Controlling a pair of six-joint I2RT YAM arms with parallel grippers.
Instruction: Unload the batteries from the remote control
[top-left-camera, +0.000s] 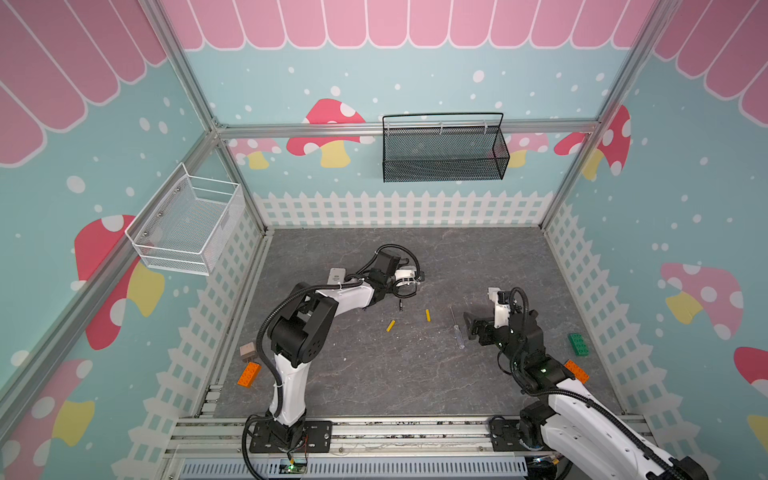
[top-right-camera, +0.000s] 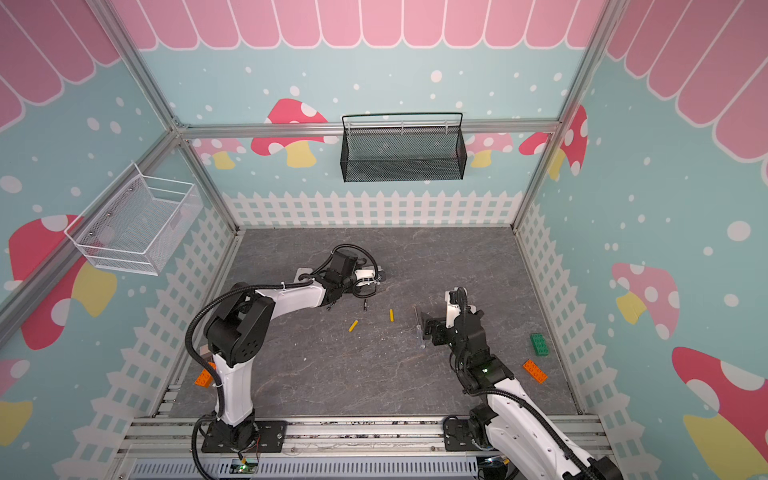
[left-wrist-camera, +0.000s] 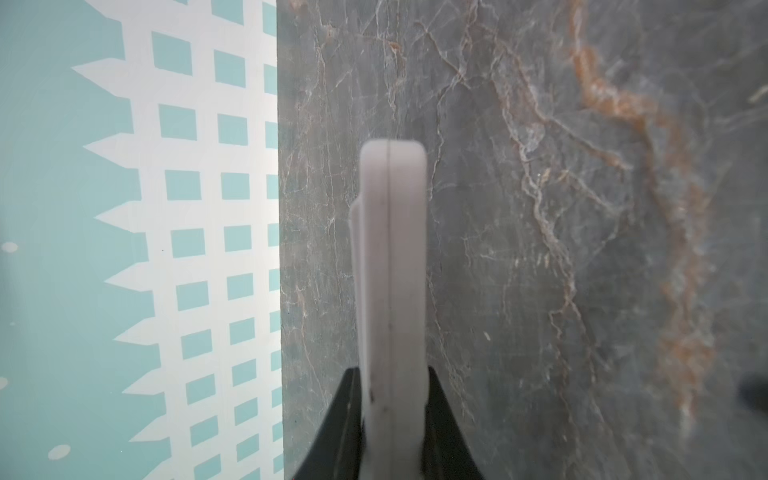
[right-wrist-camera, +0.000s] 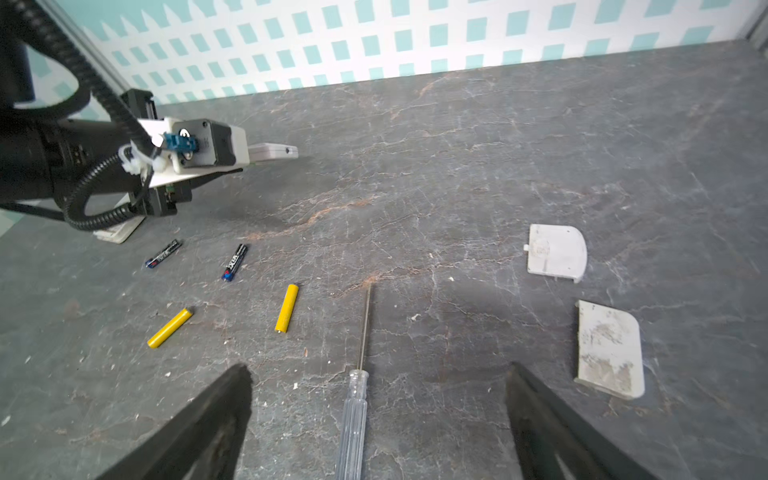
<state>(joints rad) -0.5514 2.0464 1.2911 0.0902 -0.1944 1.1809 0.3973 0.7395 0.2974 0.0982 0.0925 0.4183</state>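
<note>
All four batteries (right-wrist-camera: 286, 307) lie loose on the desk (right-wrist-camera: 457, 166) ahead of the wide-open right pincer (right-wrist-camera: 377, 368); left pincer (left-wrist-camera: 392, 370) clamps the white remote (left-wrist-camera: 392, 249). Unloading looks finished.

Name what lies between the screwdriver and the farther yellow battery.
The nearer yellow battery lies between the screwdriver and the farther yellow battery; the right wrist view shows it clearly.

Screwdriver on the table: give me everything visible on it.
The screwdriver has a clear, fluted, plastic-looking handle and a long thin metal shaft; the tip is too small to read. It lies flat on the grey marbled table, shaft toward the back wall. In the right wrist view it sits between the spread fingers of the open right gripper, untouched. A yellow battery lies nearby, apart from it.
</note>
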